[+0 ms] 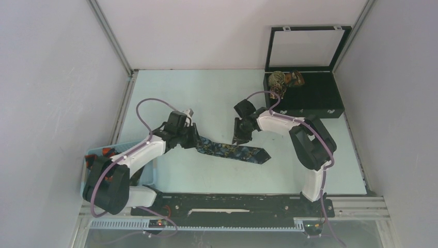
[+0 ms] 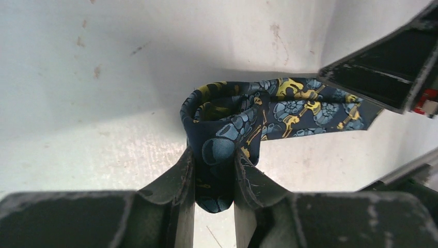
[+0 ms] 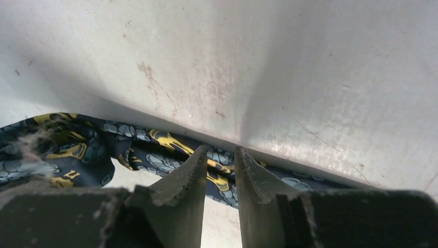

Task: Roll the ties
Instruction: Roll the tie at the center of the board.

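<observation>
A dark navy tie [image 1: 232, 151] with yellow and blue figures lies flat across the middle of the table, its pointed end toward the right. My left gripper [image 1: 192, 138] is shut on the tie's left end [image 2: 222, 150], where the fabric curls into a small first loop [image 2: 206, 108]. Over the tie's middle is my right gripper [image 1: 240, 137]. In the right wrist view its fingers [image 3: 221, 150] stand a little apart, nothing between them, with the tie [image 3: 160, 140] lying on the table just beyond the tips.
An open black box [image 1: 317, 98] stands at the back right with rolled ties [image 1: 281, 78] in its left corner. A light blue bin [image 1: 148, 173] holding orange-red fabric [image 1: 107, 152] sits at the near left by the left arm. White walls close in the table [image 1: 206, 93].
</observation>
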{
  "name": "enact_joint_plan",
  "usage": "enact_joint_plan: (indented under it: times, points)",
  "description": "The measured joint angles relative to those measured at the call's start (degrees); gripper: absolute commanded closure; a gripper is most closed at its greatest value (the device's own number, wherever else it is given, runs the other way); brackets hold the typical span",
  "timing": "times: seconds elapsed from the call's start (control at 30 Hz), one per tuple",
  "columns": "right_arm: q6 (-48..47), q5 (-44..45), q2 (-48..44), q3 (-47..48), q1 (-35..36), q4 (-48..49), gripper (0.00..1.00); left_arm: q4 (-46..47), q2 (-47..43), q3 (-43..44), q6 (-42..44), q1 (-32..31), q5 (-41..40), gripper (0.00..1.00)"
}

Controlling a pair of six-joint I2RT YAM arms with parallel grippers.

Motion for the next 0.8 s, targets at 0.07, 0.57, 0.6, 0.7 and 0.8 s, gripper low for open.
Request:
enact_joint_plan:
  times: [0.07, 0.57, 0.6, 0.7, 0.8]
  points:
    - [-0.17, 0.26, -0.83, 0.00, -0.11, -0.55, 0.70, -2.32, 0.61, 2.12, 0.87, -1.36, -2.82, 0.90]
    - [-3.08, 1.36, -9.31, -0.09, -3.96, -4.81, 0.70, -17.84, 10.19, 16.46, 5.40, -12.63, -28.02, 0.91]
    - [-3.23, 1.42, -9.55, -0.15, -4.28, -4.96, 0.70, -18.73, 10.95, 17.40, 5.49, -13.38, -29.64, 0.91]
    - [-3.76, 1.46, -10.62, -1.01, -5.20, -5.14, 0.70, -20.92, 13.75, 20.31, 5.73, -15.76, -33.94, 0.90]
    - [-4.17, 1.49, -12.04, -1.73, -6.01, -5.95, 0.70, -22.58, 16.28, 22.45, 5.79, -17.66, -36.83, 0.90]
